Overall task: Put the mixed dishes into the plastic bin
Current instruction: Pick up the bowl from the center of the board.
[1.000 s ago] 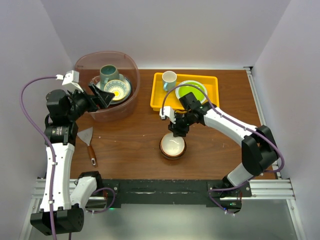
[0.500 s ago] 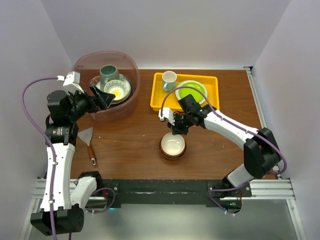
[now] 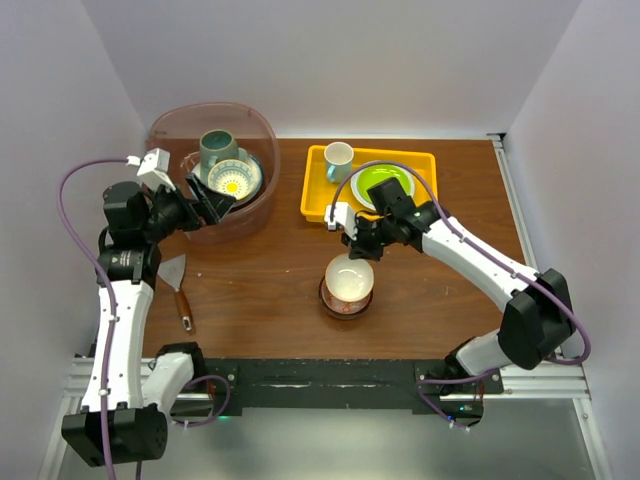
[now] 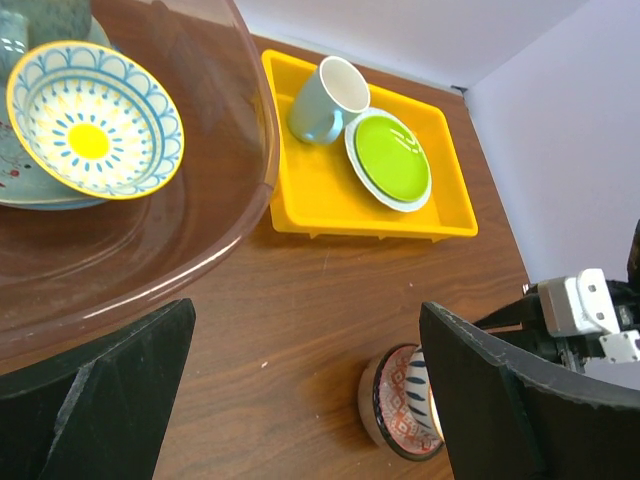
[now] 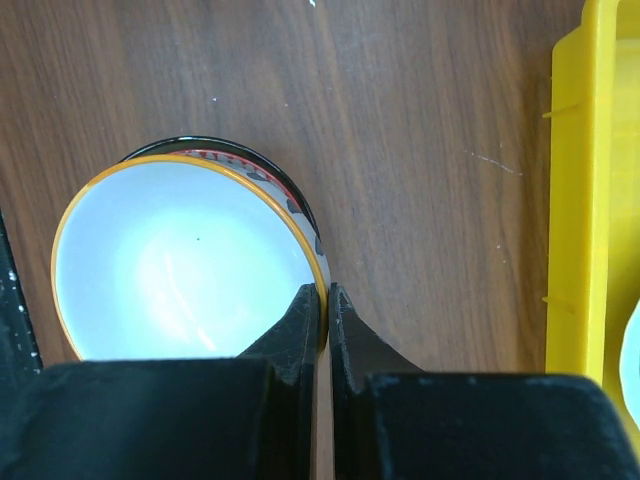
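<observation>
Right end effector (image 5: 323, 300) is clamped on the rim of the white bowl (image 5: 185, 260). One finger is inside the rim and one outside, with almost no gap between them. The grip is on the rim's right-hand side in the wrist view, so the bowl body sits left of the fingers.

In the top view the right end effector (image 3: 355, 248) is at the far edge of the white bowl (image 3: 349, 277). The bowl is tipped up on that side and is lifted off the red-patterned bowl (image 3: 345, 303) below it. Both are mid-tabletop (image 3: 260, 280), near side of the tray (image 3: 318, 195). The left wrist view shows blue stripes on the upper bowl's outside.

Left end effector (image 3: 213, 200) is wide open and holds nothing. It is at the near wall of the bin (image 3: 165, 125), and its fingers (image 4: 100, 400) frame bare tabletop in the wrist view.

The bin sits far left and holds:
- mug (image 3: 217, 148)
- yellow-centred bowl (image 4: 95, 118), sitting on a plate (image 4: 40, 195)

The bowl pair is well apart from the bin, to its right and nearer the arm bases.

The tray holds a cup (image 3: 339, 160) and a green plate (image 3: 383, 183). A scraper (image 3: 175, 280) lies on the tabletop near the left arm.
</observation>
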You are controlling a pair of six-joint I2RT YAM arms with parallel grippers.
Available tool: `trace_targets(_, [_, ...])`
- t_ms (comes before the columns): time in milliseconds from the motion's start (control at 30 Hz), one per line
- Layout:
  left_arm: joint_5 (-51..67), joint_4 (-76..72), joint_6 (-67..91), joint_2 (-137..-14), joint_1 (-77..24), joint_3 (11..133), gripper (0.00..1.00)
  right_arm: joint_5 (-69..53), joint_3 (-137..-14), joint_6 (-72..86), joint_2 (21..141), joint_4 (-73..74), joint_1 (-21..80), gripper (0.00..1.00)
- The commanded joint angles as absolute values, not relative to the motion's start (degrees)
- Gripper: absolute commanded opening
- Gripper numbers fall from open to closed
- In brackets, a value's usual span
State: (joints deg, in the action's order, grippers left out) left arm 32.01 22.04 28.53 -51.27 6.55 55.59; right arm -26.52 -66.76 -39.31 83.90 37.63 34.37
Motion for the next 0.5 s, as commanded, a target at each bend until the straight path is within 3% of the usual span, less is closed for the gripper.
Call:
trace_targets(0, [37.3,20.0,29.8,-51.6,6.1,55.2,1.00,-30.4,-70.3,-36.0,81.2,38.3,33.6,0.00])
trace_targets(133, [38.7,20.0,30.2,-52.8,4.2,55.9,1.00,-32.3,-70.4,-32.0,81.0,38.2,32.8,0.00])
trace_targets(467, [27.9,22.3,31.1,-57.6,-14.7,58.6,1.00,-35.1,-70.3,-25.6,81.4,36.8,30.8,0.00])
